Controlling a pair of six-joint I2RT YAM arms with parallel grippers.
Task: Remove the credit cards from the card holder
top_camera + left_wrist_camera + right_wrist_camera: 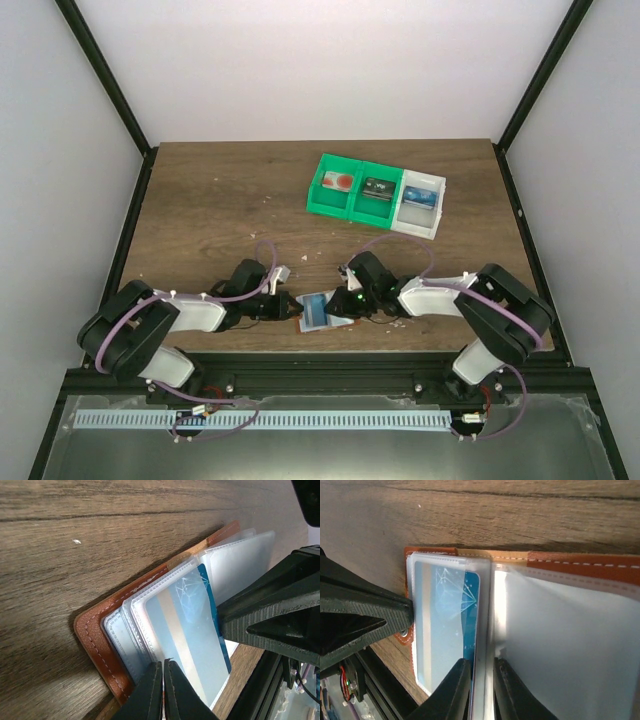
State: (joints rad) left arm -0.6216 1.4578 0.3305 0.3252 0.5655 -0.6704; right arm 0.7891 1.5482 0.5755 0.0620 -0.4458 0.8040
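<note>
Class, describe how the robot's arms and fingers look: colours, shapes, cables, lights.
Both the left arm and right arm have bulky black joints linked by white housings. Thin purple cables loop along each. The fingers are black, tapering, with ribbed faces. A green light glows on the right arm.

Open reddish-brown leather card holder (95, 640) at the wooden table's (220, 200) near edge.
Its clear sleeves fan upward; a blue plastic credit card (192, 630) with a pale stripe sits inside one.

Soft, even white light fills the overhead view; shadows on the worktop (220, 200) are faint. Wrist views: near black fingers (147, 697) blur, and the card holder (570, 630) glares pale.
</note>
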